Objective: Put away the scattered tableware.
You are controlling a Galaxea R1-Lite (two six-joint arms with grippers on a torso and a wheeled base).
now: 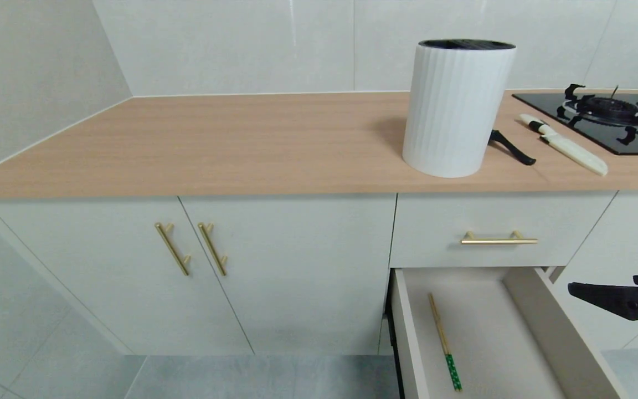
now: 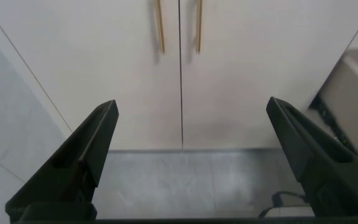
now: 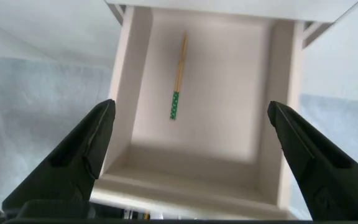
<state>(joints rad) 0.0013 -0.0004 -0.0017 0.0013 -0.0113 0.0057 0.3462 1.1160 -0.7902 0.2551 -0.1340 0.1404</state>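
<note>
A white ribbed utensil holder (image 1: pixel 454 105) stands on the wooden counter (image 1: pixel 241 144). Just right of it lie a black-handled utensil (image 1: pixel 513 148), partly hidden behind the holder, and a white knife (image 1: pixel 565 145). The lower drawer (image 1: pixel 540 327) is pulled out, and a pair of wooden chopsticks with green ends (image 1: pixel 444 342) (image 3: pixel 178 87) lies inside near its left wall. My right gripper (image 3: pixel 191 111) is open and holds nothing, above the open drawer (image 3: pixel 272 112); one of its fingers (image 1: pixel 601 296) shows right of the drawer. My left gripper (image 2: pixel 191 107) is open and holds nothing, low in front of the cabinet doors (image 2: pixel 179 74).
A black gas hob (image 1: pixel 612 116) fills the counter's right end. The upper drawer (image 1: pixel 499 240) is closed, with a gold handle. Two cabinet doors with gold handles (image 1: pixel 191 249) sit left of the drawers. Grey tiled floor (image 1: pixel 241 377) lies below. Tiled walls bound the counter at the back and left.
</note>
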